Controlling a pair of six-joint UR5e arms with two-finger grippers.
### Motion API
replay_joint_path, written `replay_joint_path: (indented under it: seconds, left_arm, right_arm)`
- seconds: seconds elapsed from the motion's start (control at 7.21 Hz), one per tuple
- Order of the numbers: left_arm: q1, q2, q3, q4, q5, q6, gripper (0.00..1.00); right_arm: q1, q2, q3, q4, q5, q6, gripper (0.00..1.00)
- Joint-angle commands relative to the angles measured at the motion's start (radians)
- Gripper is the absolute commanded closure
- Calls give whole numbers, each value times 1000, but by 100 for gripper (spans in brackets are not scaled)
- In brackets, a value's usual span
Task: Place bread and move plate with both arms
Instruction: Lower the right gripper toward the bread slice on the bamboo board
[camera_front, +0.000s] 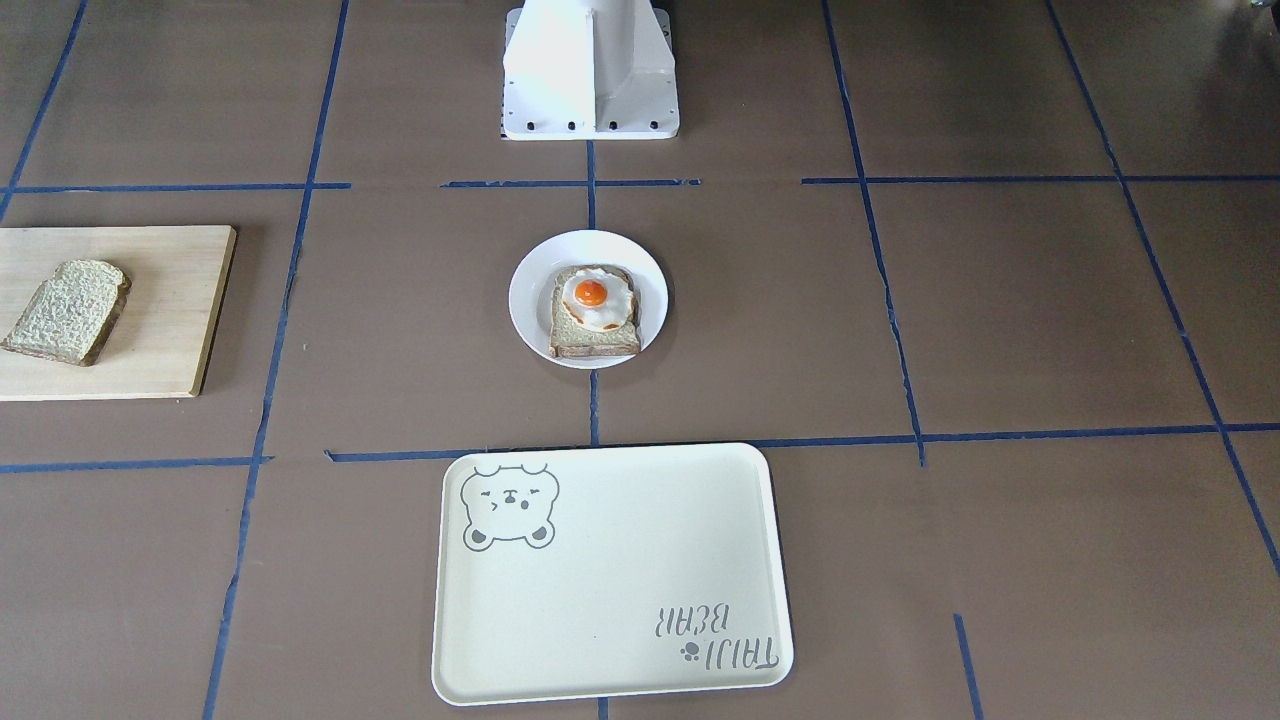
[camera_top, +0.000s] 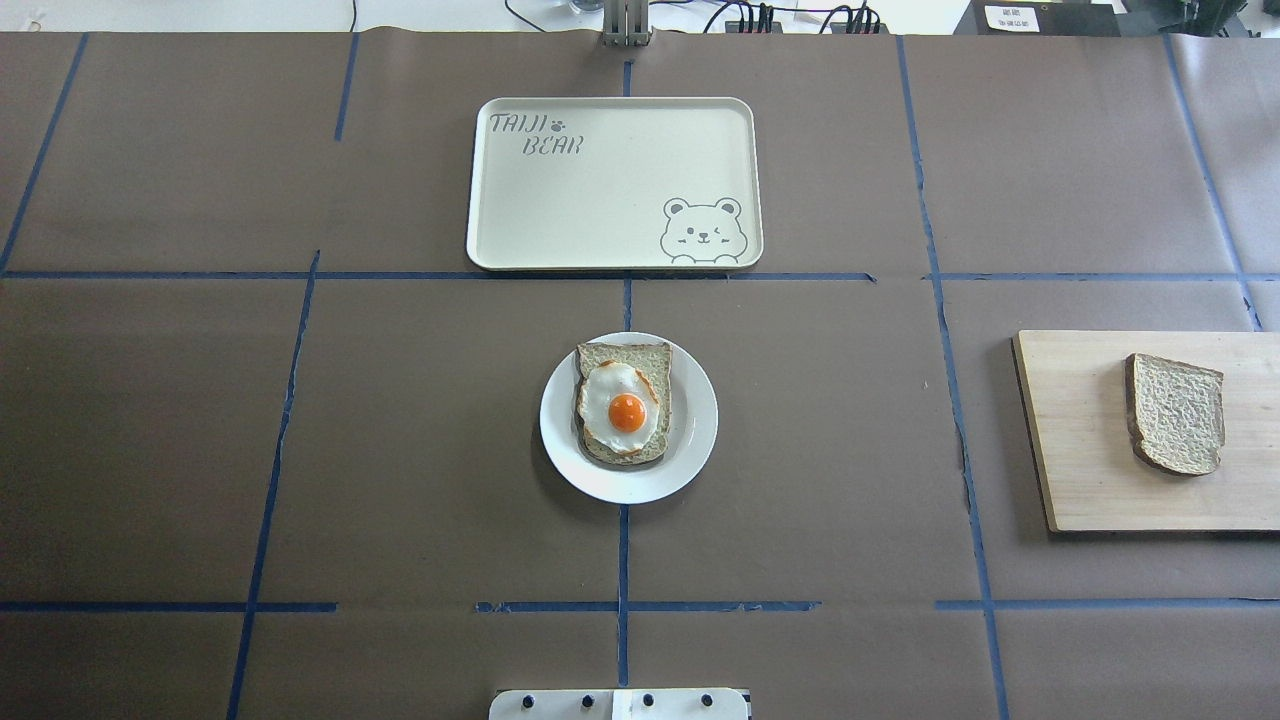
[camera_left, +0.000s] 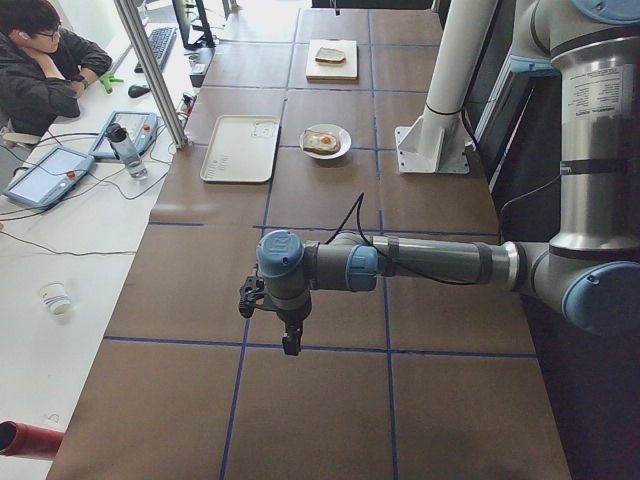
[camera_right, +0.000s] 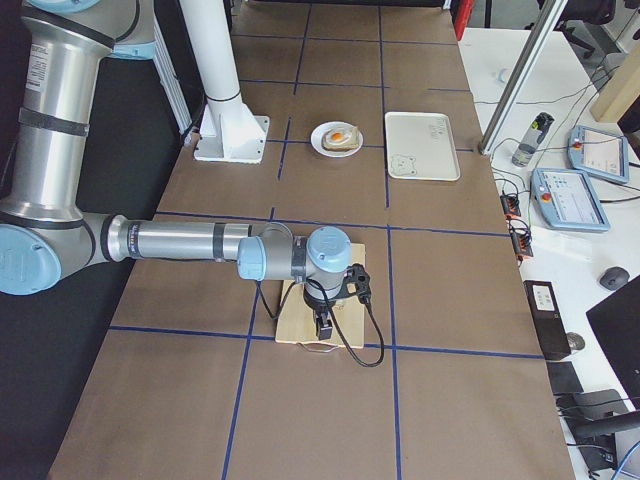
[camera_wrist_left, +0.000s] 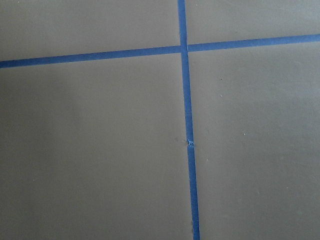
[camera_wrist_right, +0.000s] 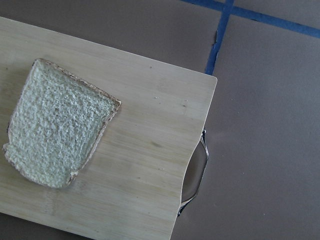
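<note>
Matt brown paper across the bench (camera_top: 400, 450), lined with smooth blue tape (camera_top: 623, 560). Pale, bare-looking wood for the board (camera_wrist_right: 150, 150), with a thin shiny metal handle (camera_wrist_right: 206, 157). Rough, porous crumb on the bread (camera_wrist_right: 57, 130), edged by darker crust. Glossy white plate (camera_top: 700, 420), like glazed ceramic. Matt cream tray (camera_top: 600, 200), plastic in look. Smooth silver-grey metal tubes on the arms (camera_right: 180, 240), with pale blue plastic-looking caps (camera_right: 329, 248).

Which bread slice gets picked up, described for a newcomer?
Find the pale rectangular wooden cutting board at the overhead view's right edge. The plain grainy light-brown bread slice lies on it. The other slice, on the small round white plate, carries a fried egg; this one is bare.
</note>
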Motion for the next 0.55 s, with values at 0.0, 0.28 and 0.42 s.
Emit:
replay_joint_path:
  seconds: [0.0, 0.28, 0.42]
  left_arm:
    - [0, 0, 6, 0, 2, 0, 0]
    - [2, 0, 6, 0, 0, 0, 0]
    - [2, 0, 6, 0, 0, 0, 0]
  right_arm:
    - [0, 12, 8, 0, 2, 5, 0]
    - [-3, 44, 17, 11, 8, 17, 0]
    - [-33, 38, 15, 26, 20, 108, 0]
